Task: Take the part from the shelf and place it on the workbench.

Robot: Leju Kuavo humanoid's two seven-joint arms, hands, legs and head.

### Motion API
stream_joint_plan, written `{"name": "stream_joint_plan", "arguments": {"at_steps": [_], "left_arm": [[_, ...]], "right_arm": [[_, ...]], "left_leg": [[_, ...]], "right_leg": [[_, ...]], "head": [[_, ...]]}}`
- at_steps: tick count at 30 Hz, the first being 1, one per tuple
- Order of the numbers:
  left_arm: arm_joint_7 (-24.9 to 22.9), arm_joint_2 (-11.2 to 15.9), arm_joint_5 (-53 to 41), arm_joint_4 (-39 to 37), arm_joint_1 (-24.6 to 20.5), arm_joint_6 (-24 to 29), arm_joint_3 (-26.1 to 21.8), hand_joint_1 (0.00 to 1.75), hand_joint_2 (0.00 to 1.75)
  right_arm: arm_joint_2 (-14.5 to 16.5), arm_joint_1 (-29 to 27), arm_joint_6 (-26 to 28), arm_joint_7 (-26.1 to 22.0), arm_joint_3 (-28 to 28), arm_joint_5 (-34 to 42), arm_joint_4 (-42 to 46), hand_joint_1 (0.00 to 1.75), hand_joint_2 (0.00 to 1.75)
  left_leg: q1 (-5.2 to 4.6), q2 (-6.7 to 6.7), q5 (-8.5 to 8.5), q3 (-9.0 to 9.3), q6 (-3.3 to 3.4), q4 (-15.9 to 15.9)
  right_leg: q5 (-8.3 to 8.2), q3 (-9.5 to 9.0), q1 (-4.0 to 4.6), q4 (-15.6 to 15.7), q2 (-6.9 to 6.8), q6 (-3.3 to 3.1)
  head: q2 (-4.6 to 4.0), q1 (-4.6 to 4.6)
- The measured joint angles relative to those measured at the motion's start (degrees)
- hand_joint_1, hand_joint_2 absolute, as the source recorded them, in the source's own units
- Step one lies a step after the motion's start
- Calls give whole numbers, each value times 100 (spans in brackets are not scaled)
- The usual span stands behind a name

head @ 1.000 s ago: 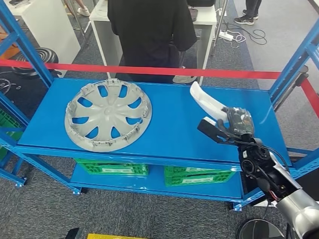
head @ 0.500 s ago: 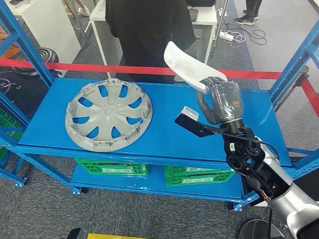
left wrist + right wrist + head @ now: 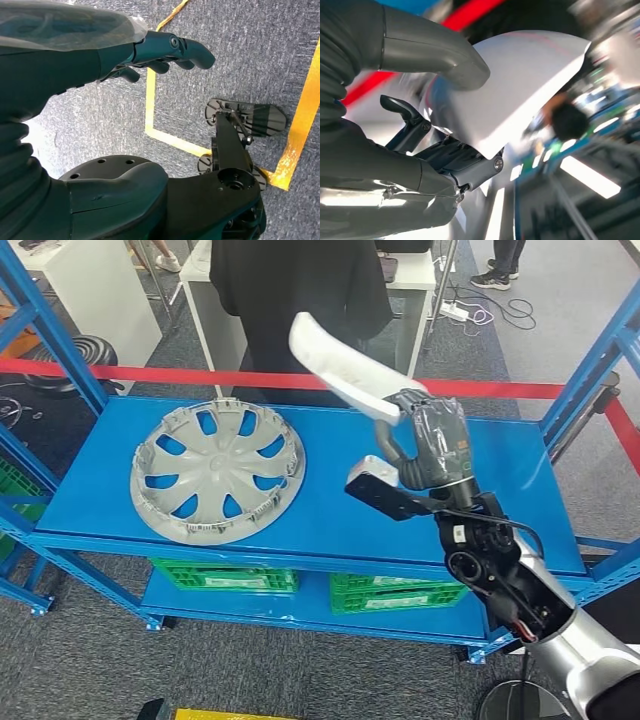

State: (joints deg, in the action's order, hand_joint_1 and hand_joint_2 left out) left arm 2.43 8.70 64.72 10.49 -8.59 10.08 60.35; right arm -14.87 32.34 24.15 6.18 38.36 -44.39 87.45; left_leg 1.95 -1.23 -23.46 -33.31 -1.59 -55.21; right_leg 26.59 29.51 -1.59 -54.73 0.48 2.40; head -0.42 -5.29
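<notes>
Left hand (image 3: 166, 52) hangs low over grey carpet with yellow floor tape (image 3: 177, 142), its fingers loosely curled and holding nothing. On the shelf (image 3: 324, 500), toward its left end, lies a silver wheel cover (image 3: 217, 470), flat and apart from everything else. Further right, the right hand (image 3: 430, 440) is clamped on one end of the white part (image 3: 340, 362), which is clear of the blue shelf surface and juts up and leftward toward the red tape (image 3: 151, 374) and a person in black (image 3: 302, 290) standing behind it.

The grip is at the very end of a long piece, so I judge it could pivot or slip in a fast swing; its free tip could also catch the tape or the person.

From the head, the part's whole length and its clearance show. The right wrist view, though blurred, shows the thumb (image 3: 433, 50) pressed over the part's (image 3: 516, 90) broad face with fingers (image 3: 471, 167) beneath.
</notes>
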Motion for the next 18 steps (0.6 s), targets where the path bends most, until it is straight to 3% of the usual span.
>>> {"name": "stream_joint_plan", "arguments": {"at_steps": [2,4,7,11,18], "left_arm": [[0,-5,7,0,2,8,1,0,175],[-1,-13,14,0,5,17,2,0,175],[-14,-22,20,0,8,43,2,0,175],[-22,-30,43,0,17,67,2,0,175],[-21,-34,56,0,34,78,2,0,175]], "right_arm": [[86,-15,-49,-749,-1,1483,-1,175,175],[226,-50,-284,-1856,-3,3753,-2,175,175],[398,-82,-797,-2623,-2,5484,-11,175,175],[646,-89,-1346,-3049,9,6599,-69,175,175],[1003,-90,-2030,-3315,62,7521,-230,175,175]], "left_leg": [[0,0,0,0,0,0],[0,1,0,0,0,1],[0,1,0,0,0,2],[0,1,0,0,0,6],[0,1,0,-1,-1,6]], "right_leg": [[0,1,0,0,0,0],[0,2,0,0,0,0],[0,2,0,0,1,0],[0,2,0,0,1,0],[0,2,0,0,1,0]], "head": [[0,0],[0,0],[0,0],[0,0],[0,0]]}}
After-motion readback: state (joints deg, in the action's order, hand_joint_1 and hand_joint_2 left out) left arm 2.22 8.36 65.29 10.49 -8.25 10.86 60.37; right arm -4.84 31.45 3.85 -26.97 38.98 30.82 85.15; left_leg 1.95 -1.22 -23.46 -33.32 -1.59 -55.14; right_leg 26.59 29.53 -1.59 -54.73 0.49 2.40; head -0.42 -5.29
